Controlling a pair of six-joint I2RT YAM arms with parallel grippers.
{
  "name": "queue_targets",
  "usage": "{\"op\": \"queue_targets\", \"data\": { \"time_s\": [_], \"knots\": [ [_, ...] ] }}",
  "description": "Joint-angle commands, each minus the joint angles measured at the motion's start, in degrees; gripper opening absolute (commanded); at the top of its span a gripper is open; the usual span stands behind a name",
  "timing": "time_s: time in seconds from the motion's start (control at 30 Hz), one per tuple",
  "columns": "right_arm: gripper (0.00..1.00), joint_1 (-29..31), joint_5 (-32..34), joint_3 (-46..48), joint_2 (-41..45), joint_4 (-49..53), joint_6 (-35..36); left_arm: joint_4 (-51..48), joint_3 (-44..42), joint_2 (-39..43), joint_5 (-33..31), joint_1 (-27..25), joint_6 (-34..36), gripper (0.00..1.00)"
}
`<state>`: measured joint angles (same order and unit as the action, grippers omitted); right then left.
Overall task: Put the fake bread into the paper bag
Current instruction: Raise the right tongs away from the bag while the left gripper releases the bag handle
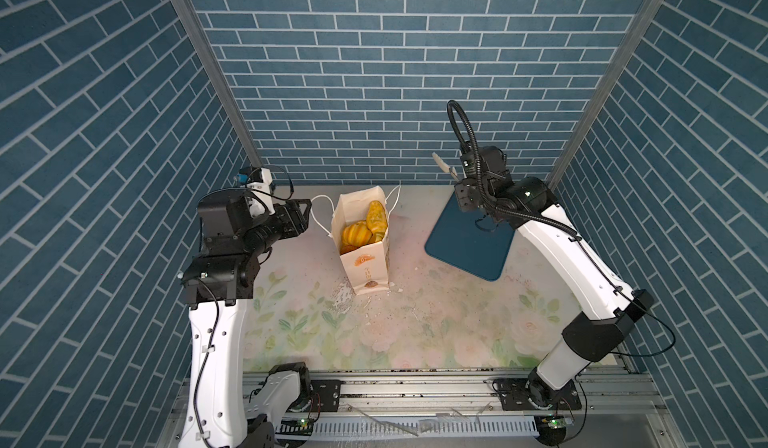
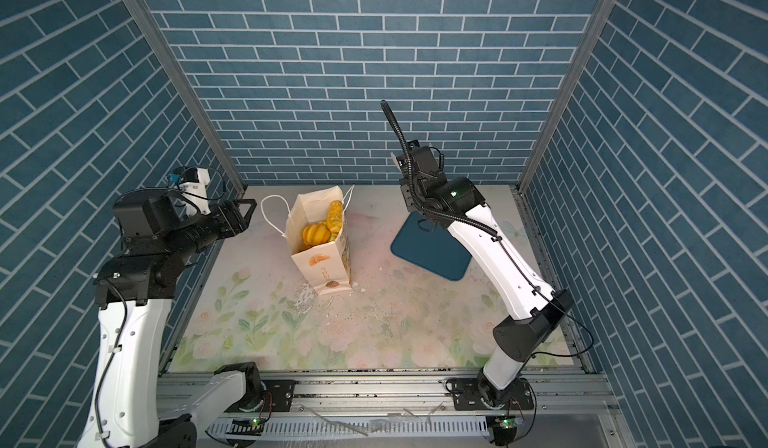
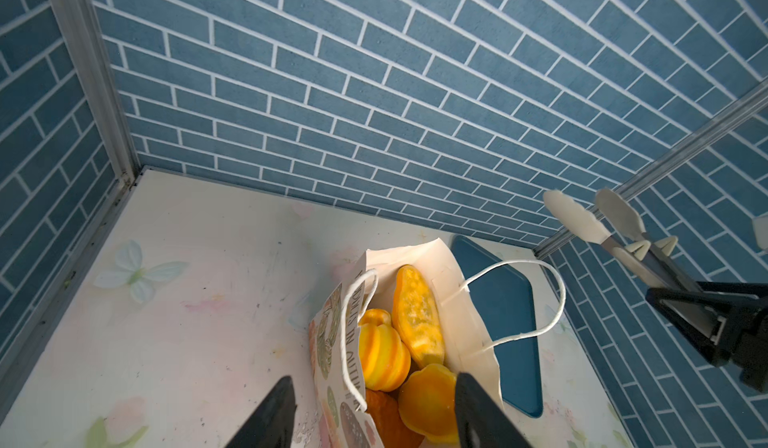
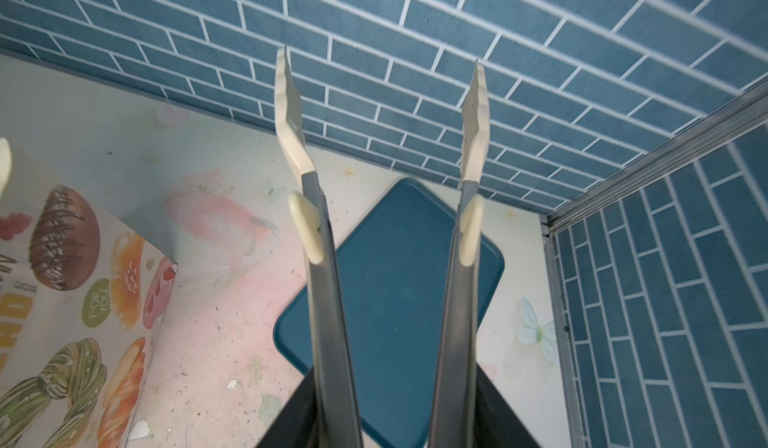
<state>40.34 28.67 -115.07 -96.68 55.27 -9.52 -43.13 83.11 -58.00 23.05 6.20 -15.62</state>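
The bread is lying in the bag. My left fingers are hanging open and empty, my right fingers clamping the tongs. Next, I reckon, is bringing the tongs toward the bag.

Looked like a robotics lab test cell rather than a lived-in room. Boxed in on three sides by blue brick-print panels held between bare aluminium posts. Floored with a worn flower-print mat. Edged in front by an aluminium rail carrying robot arm mounts, beside a slotted cable duct.
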Motion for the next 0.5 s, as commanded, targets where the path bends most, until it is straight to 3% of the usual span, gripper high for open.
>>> {"op": "queue_targets", "data": {
  "time_s": [0.0,0.2,0.47],
  "knots": [
    [0.50,-0.18,-5.69,0.94,-3.55,-1.74,-5.25,-4.47,1.09,0.56,-4.12,1.73,3.36,0.65],
    [0.50,-0.24,-11.99,2.56,-9.63,-5.72,-7.92,-5.29,-1.01,2.10,-6.57,5.67,3.88,0.72],
    [0.50,-0.17,-19.56,4.16,-17.11,-10.92,-11.62,-4.09,-6.25,2.21,-4.77,10.99,-0.09,0.74]
  ]
}}
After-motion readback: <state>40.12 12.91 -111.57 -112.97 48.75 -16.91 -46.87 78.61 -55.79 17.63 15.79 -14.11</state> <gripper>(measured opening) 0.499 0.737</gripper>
